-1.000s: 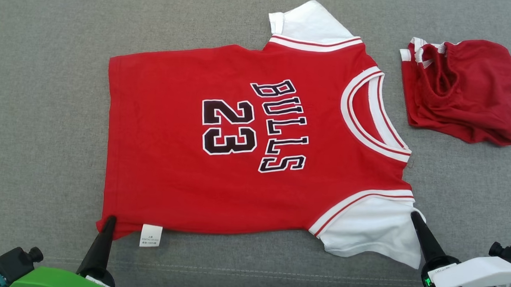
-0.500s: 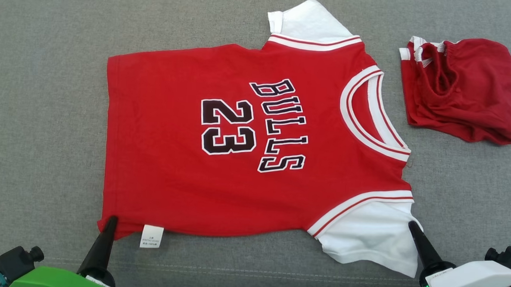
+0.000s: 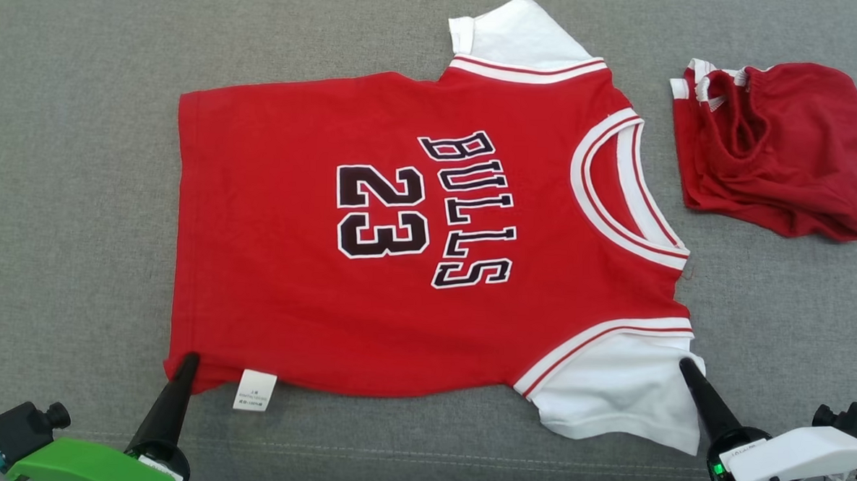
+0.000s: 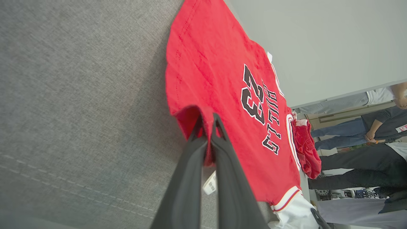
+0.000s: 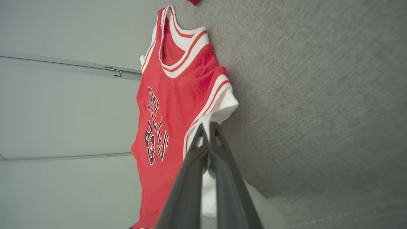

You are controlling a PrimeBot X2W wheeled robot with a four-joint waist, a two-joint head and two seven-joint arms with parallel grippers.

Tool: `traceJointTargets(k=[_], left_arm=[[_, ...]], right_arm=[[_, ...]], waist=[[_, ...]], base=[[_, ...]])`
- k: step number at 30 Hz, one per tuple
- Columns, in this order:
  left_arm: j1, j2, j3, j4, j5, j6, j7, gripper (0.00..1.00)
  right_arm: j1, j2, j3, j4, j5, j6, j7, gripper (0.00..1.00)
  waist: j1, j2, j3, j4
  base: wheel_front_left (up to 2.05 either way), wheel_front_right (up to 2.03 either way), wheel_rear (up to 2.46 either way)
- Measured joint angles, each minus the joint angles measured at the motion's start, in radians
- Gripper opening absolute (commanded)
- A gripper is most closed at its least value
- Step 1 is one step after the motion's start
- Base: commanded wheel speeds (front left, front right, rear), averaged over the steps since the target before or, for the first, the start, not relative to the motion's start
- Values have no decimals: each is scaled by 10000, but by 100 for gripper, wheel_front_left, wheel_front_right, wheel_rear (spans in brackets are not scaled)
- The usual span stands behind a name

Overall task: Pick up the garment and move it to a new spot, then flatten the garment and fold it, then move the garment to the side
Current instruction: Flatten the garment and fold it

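- Jersey (image 3: 400, 232): red with white sleeves, "BULLS 23" in black lettering. It lies spread flat, front up, on the grey upholstered surface (image 3: 77, 182), spanning the gap between the two grippers and reaching away past their fingertips.
- Left gripper (image 3: 190, 360): fingers pressed together on the jersey's near hem corner. The left wrist view shows red cloth bunched between the tips (image 4: 208, 117).
- Right gripper (image 3: 685, 366): fingers closed tight on the edge of the near white sleeve (image 3: 624, 386). The right wrist view shows white cloth pinched at the tips (image 5: 206, 127).
- Care label (image 3: 254, 390): white, poking out from the hem just to the right of the left gripper's tip.
- Shorts (image 3: 786, 155): red with white trim, crumpled. They lie well ahead of the right gripper, past the collar and apart from the jersey.
- People (image 4: 365, 127): standing far beyond the left gripper, behind the shorts.
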Motion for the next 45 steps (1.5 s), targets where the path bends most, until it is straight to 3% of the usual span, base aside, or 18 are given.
traceJointTargets(k=[10, 13, 17, 28, 33, 36, 38, 39, 45], left_arm=[[35, 29, -79, -109, -148, 0, 100, 0], [37, 25, -77, -107, -161, 0, 100, 0], [38, 21, -54, -104, -163, 12, 100, 0], [66, 6, -44, -107, -234, 13, 100, 0], [68, 4, -40, -151, -234, 15, 100, 0], [68, 4, -38, -163, -234, 15, 100, 0], [68, 4, -38, -171, -234, 17, 100, 0], [69, 4, -35, -174, -234, 17, 100, 0], [70, 2, -29, -198, -234, 17, 100, 0]], right_arm=[[-3, -251, 0, 464, 4, -10, 232, 0], [-2, -259, 17, 604, 2, -10, 267, 8], [-2, -265, 40, 752, 2, -10, 309, 31], [8, -251, 159, 1114, 38, 4, 512, 42], [63, -249, 320, 1258, 107, 27, 644, 42], [77, -253, 445, 1317, 107, 92, 734, 36], [81, -259, 520, 1350, 107, 107, 815, 17], [90, -261, 579, 1365, 107, 144, 880, 0], [207, -267, 740, 1204, 378, 520, 1150, 0]], waist=[[0, 0, 32, -68], [0, 0, 44, -66], [0, 0, 46, -44], [0, 0, 0, 35], [0, 0, 30, 41], [0, 0, 59, 40], [0, 0, 74, 36], [0, 0, 80, 33], [0, 0, 77, 9]], base=[[0, 0, 0], [0, 0, 0], [0, 0, 0], [0, 0, 0], [0, 0, 0], [0, 0, 0], [0, 0, 0], [0, 0, 0], [0, 0, 0]])
